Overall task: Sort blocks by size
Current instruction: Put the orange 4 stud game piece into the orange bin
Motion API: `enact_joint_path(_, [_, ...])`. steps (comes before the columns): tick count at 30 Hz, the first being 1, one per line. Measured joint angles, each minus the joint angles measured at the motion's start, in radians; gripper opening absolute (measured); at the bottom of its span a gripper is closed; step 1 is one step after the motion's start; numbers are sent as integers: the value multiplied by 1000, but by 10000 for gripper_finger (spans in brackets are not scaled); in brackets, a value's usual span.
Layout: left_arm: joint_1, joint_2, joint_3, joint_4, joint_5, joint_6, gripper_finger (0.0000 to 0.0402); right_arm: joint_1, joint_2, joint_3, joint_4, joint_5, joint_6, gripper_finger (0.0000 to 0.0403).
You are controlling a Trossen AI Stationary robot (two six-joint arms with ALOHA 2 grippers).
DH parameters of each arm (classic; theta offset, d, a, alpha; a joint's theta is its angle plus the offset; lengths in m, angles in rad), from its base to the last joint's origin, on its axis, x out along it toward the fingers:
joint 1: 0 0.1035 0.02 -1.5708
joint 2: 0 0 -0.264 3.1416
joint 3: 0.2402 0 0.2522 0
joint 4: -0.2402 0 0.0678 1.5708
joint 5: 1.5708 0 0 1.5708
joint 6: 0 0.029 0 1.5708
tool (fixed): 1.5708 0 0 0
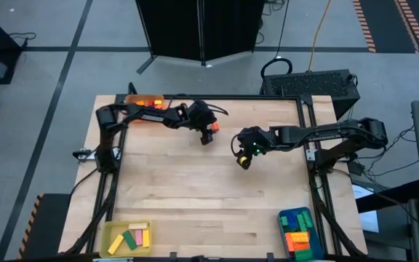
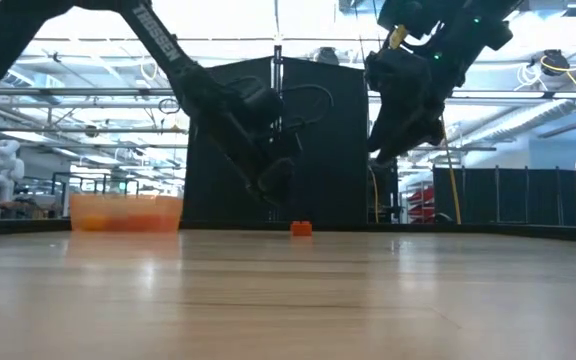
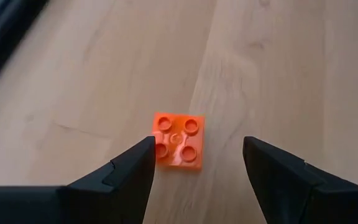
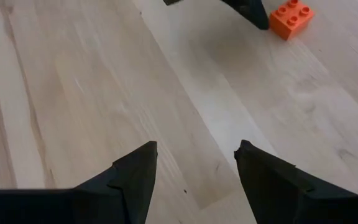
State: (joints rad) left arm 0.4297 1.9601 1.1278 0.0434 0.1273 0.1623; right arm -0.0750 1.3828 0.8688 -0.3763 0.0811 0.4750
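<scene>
Left gripper [image 3: 194,165] hangs low over the table's far middle, fingers spread apart; right gripper [image 4: 194,165] hovers higher beside it, fingers likewise apart, empty.

Open tabletop [image 1: 195,196] surrounds lone orange block [image 3: 178,140], seemingly unobstructed.

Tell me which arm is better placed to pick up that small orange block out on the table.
The left. Its open gripper hangs right above the orange block, which sits just ahead of its fingers. The right gripper, also open, hovers over bare wood, with the block farther off.
</scene>
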Motion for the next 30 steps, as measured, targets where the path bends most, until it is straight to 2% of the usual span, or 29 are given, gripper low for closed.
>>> enact_joint_path(4, [1,41,28,4,-9,0,241,1,-1,0,-2,0,-18,212])
enact_joint_path(17, [-1,45,41,-14,-40,0,241,11,-1,0,-2,2,-18,212])
enact_joint_path(30, [-26,47,122,-132,-87,-38,241,30,-1,0,-3,1,-8,212])
